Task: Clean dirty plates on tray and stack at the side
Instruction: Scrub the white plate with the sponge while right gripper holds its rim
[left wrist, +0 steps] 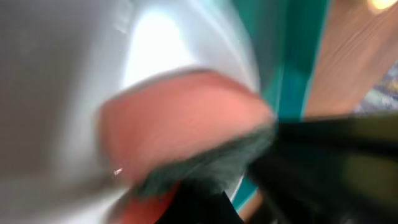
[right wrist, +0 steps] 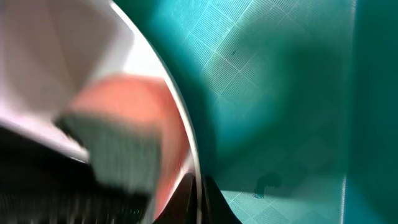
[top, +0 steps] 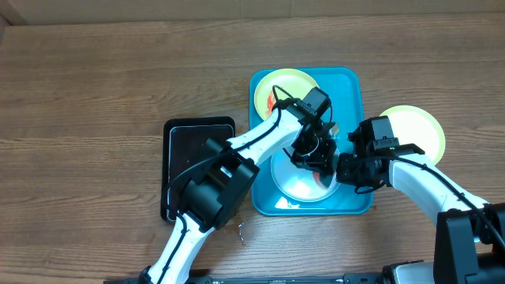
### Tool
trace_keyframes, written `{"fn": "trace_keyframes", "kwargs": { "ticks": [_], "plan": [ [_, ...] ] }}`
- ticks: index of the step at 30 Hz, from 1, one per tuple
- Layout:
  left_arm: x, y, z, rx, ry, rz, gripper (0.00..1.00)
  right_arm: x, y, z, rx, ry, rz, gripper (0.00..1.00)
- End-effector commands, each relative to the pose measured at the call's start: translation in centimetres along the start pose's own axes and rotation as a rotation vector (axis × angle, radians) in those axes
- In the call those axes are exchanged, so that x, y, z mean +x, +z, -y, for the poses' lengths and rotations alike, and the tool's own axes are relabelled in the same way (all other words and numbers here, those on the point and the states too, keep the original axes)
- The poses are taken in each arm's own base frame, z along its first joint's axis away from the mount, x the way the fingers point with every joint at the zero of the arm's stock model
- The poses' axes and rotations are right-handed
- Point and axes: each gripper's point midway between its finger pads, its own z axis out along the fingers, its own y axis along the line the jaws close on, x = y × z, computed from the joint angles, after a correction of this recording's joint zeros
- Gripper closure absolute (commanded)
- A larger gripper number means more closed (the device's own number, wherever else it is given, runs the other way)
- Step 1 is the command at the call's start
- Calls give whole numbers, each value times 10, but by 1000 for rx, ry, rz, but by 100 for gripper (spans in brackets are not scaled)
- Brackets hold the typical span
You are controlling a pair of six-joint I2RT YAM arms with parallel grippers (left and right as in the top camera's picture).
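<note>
Sponge (left wrist: pixel 180 130) is held clamped in the left pincer (top: pixel 312 158) against the light-blue plate (top: pixel 290 183), low in the tray (top: pixel 347 87) at frame centre. Its right rim is pinched by the right pincer (top: pixel 344 170).

Robot lab: wood-grain table (top: pixel 87 87).

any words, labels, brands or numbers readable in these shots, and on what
None to quote: no text shows on the tray, the plates, the black tray or the arms.
Both wrist views are too blurred to read anything.
</note>
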Motion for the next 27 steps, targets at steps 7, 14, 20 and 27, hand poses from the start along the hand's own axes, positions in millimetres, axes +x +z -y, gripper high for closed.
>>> {"fn": "trace_keyframes", "kwargs": {
  "ticks": [7,14,20,27],
  "plan": [
    [35,-13,-59,-210,-211,-132,96,4,3,6,29,-27,-10,96],
    [27,-49,-100,-487,-317,-15,96,4,3,6,29,-27,-10,96],
    [11,-96,-126,-754,-321,154,96,4,3,6,30,-27,-10,96],
    [3,-122,-135,-880,-327,230,96,4,3,6,30,-27,-10,96]
  ]
}}
